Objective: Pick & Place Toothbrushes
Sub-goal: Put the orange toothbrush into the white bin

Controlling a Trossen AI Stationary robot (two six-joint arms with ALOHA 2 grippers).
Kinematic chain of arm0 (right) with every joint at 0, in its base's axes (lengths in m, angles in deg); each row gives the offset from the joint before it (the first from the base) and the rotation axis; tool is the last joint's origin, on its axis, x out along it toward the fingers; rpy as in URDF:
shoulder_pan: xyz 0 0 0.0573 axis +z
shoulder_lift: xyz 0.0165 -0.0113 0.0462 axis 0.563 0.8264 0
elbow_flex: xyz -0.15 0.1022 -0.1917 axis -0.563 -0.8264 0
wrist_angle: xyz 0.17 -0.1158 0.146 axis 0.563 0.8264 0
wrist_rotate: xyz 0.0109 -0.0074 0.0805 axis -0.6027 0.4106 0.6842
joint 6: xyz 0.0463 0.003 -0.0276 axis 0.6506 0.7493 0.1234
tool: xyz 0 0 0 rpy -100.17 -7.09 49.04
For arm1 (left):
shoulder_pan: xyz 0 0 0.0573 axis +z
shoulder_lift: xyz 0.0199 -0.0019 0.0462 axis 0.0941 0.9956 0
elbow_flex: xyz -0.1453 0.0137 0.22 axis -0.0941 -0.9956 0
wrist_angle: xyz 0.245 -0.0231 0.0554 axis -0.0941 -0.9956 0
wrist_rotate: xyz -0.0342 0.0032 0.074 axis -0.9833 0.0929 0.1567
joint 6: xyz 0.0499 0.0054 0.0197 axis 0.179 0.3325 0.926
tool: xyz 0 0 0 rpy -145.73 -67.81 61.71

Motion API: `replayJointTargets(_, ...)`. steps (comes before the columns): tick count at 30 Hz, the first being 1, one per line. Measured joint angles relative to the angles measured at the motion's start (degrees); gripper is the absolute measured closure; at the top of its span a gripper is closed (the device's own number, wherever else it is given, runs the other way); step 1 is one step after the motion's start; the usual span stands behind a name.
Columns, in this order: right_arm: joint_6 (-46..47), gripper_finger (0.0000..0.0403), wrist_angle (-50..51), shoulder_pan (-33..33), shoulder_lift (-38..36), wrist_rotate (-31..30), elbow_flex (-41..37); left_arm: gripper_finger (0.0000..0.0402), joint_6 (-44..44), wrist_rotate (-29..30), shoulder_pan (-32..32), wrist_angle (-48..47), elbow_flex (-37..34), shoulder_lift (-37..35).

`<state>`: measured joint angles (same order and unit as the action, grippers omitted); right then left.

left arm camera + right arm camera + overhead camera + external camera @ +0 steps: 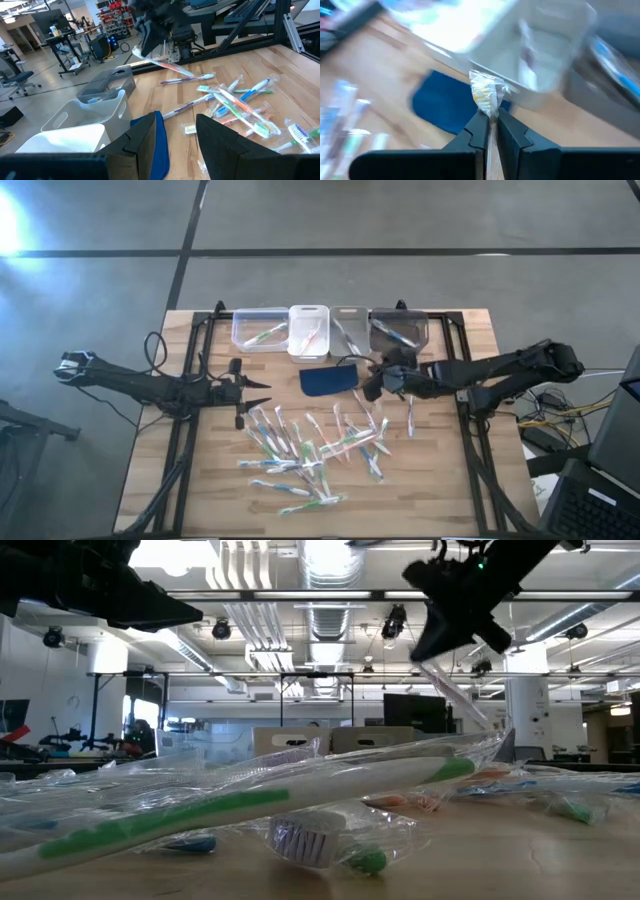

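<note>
Several wrapped toothbrushes (305,452) lie scattered flat on the wooden table (150,480), and a few more lie in the bins at the far edge. My right gripper (371,386) hangs above the table beside the dark blue pad (327,380), shut on one wrapped toothbrush (465,700). From the left arm's side, the right gripper (155,25) holds this toothbrush (167,66) slanting. My left gripper (256,392) waits at the pile's left, open (175,137), with nothing between its fingers. My right gripper pinches the wrapped toothbrush between its two fingers (479,131). The brush runs along the fingers, and its bristle end (487,94) sticks out past the fingertips. It slants downward from the gripper, its lower end (488,725) lifted clear of the table.
Along the far edge stand a clear bin (258,330), a white bin (309,332), a pale grey bin (347,326) and a dark grey bin (399,330). The blue pad lies just in front of them. Black frame rails (190,430) run down both sides.
</note>
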<state>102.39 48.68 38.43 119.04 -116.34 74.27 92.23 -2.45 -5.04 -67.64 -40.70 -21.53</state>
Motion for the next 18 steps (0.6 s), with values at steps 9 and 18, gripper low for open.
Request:
replayJointTargets(9, -21.4, 0.0385, -23.4, 8.2, 0.0, -1.5, 0.0, 0.0254, 0.0, 0.0, 0.0, 0.0, 0.0, 0.0)
replayJointTargets(18, -39.3, 0.0385, -37.7, 11.9, 0.0, -1.5, -0.5, 0.0254, 0.0, 0.0, 0.0, 0.5, 0.0, 0.0)
